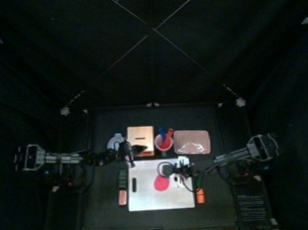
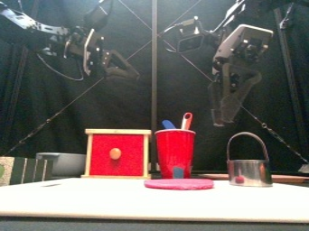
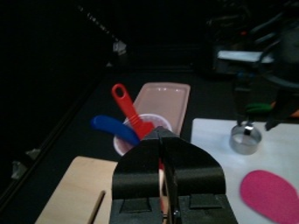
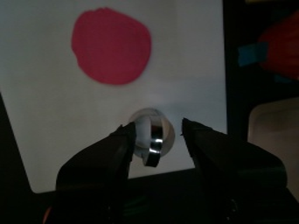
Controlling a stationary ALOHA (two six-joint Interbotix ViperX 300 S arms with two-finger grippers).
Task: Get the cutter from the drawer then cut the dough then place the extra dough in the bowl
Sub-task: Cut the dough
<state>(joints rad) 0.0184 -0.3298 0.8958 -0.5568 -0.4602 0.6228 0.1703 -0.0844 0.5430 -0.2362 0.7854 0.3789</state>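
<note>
Metal cutter (image 2: 248,168) upright on the white cutting board (image 2: 72,203), seen from the front; right gripper (image 2: 221,115) well above it, left gripper (image 2: 121,68) high above the wooden box (image 2: 117,153). From above: cutter near the board's right edge, pink dough (image 1: 166,183) mid-board. Left wrist: jaws pressed together, empty. Right wrist: jaws spread wide, empty, cutter beneath.

Dough (image 2: 179,183): pinkish red, plain, no pattern. Cutting board (image 1: 149,199): white. Cutter (image 2: 248,162): bare silver metal, shiny. Box (image 2: 117,132): pale wood – drawer front (image 2: 130,161) red, knob (image 2: 116,153) pale wood tone. Cup (image 2: 175,153): red with a blue patch. Blue knife (image 2: 168,124) and red knife (image 2: 185,119) in cup. Tray (image 1: 195,141): pink, pale in left wrist view. Table (image 1: 104,215) – black; curtains (image 1: 149,48) black.
</note>
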